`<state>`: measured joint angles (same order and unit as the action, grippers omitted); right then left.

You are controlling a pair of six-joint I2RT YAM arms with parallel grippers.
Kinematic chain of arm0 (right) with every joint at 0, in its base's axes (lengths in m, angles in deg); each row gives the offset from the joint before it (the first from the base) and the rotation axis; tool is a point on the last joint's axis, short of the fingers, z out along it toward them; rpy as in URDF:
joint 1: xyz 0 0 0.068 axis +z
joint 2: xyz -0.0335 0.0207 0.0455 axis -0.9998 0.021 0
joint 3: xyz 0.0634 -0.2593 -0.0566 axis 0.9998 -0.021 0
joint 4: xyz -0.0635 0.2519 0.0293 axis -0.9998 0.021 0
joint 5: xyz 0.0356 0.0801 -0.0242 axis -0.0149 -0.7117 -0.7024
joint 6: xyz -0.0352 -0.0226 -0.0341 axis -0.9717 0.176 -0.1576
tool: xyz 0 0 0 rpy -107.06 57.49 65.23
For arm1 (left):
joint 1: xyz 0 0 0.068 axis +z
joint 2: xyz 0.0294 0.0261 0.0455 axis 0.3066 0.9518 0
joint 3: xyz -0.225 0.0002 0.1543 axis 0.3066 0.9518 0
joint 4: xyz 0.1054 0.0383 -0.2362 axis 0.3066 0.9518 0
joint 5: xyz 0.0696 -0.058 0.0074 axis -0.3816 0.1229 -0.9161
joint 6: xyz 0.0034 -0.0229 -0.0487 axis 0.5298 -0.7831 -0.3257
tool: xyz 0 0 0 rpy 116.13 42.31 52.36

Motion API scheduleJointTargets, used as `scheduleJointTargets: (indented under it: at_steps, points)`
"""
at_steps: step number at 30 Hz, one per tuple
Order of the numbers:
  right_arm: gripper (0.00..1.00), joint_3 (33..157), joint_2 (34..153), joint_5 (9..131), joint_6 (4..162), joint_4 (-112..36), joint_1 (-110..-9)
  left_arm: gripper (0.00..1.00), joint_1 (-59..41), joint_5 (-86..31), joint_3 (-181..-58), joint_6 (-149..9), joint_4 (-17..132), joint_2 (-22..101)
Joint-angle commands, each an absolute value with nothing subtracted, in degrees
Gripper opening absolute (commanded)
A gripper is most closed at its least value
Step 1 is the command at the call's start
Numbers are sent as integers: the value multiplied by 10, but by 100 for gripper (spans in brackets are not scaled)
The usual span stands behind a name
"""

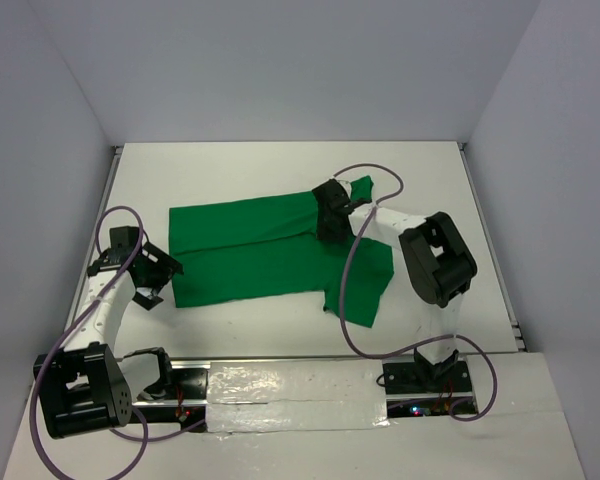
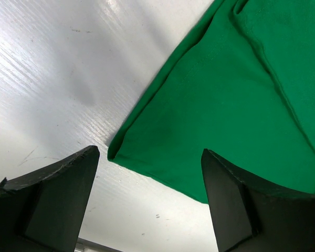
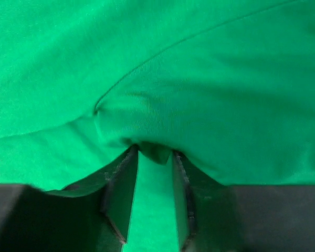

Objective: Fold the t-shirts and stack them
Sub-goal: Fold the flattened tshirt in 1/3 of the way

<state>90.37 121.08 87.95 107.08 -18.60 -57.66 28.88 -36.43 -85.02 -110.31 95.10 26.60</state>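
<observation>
Green cloth, one plain t-shirt (image 1: pixel 250 255), lies spread across the middle of the white table (image 1: pixel 280 165). Its straight left edge is towards the left arm, and a flap reaches out to the near right. A small bunched piece of it pokes up at the far right, beside the right arm. The right gripper (image 1: pixel 332 225) is down on the shirt's far right part. In the right wrist view its fingers (image 3: pixel 121 194) are drawn close together, with a small pinch of the green fabric (image 3: pixel 199 79) caught between their tips and the cloth puckered around them. The left gripper (image 1: pixel 150 290) hangs just off the shirt's near left corner. In the left wrist view its fingers (image 2: pixel 58 184) are spread wide with nothing between them, and the shirt's corner (image 2: pixel 226 105) lies on the table (image 2: pixel 52 63) below the gap.
</observation>
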Motion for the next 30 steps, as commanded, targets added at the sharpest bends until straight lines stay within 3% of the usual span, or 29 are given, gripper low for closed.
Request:
scheduleJointTargets:
  at_steps: [1,5,6,8,22,25,26,27,29,30]
  points:
    - [37,927,1223,899,1078,-186,-573,92,284,-361,-852,-1106,944,260]
    - [20,914,1207,899,1083,-189,-572,92,283,-361,-852,-1105,942,259]
    - [9,913,1202,903,1082,-188,-572,92,283,-362,-852,-1105,942,260]
    - [0,902,1185,908,1083,-186,-568,92,284,-362,-853,-1105,944,263]
    - [1,811,1094,936,1086,-169,-517,92,281,-361,-851,-1104,938,276]
    - [18,804,1104,930,1091,-163,-515,97,281,-362,-853,-1102,939,277]
    - [38,806,1104,929,1092,-159,-515,98,281,-362,-852,-1102,938,278]
    - [50,809,1097,928,1091,-149,-515,99,281,-361,-854,-1103,940,279]
    - [73,812,1078,933,1091,-136,-514,99,281,-362,-855,-1107,945,278]
    - [78,813,1047,935,1090,-126,-515,99,281,-361,-855,-1110,948,276]
